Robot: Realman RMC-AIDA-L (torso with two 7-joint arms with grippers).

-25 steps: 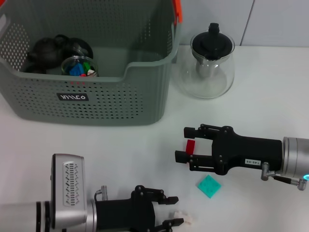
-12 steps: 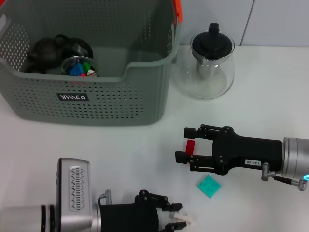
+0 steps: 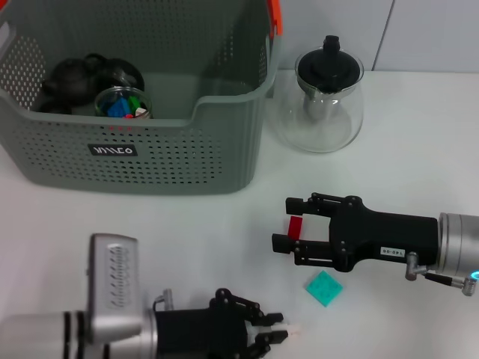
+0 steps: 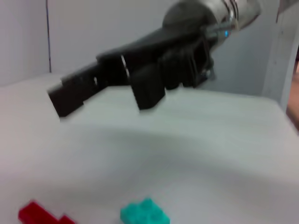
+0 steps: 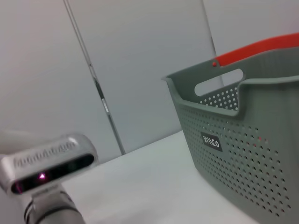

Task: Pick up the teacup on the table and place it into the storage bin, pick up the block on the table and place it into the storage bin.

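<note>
Nearest, at six o'clock on the white table (image 3: 187, 239): left gripper (image 3: 271, 333), low over the surface, jaws drawn nearly together on a small pale block (image 3: 288, 329) whose tip alone shows past the fingertips; the pinch looks shallow, and by judgement the piece could twist or drop once lifted. Just beyond, toward four o'clock: green block (image 3: 323, 288), lying flat and free. At three o'clock: right gripper (image 3: 288, 221), hanging level, jaws spread, with a red block (image 3: 295, 226) between them and not pinched; closing off-centre could push the block aside instead of seizing it. Both arms work close together here, so a lift by either one risks brushing the other or knocking the green block away. At one o'clock, farther back: glass teapot (image 3: 320, 105) with black lid, upright, just beside the bin's corner; a carry path toward the bin passing that side could clip it. Farthest, from ten to twelve o'clock: storage bin (image 3: 172, 161), grey, perforated, orange handle, already holding a dark teapot (image 3: 71, 78) and a glass teacup (image 3: 122, 103) filled with coloured blocks.
</note>
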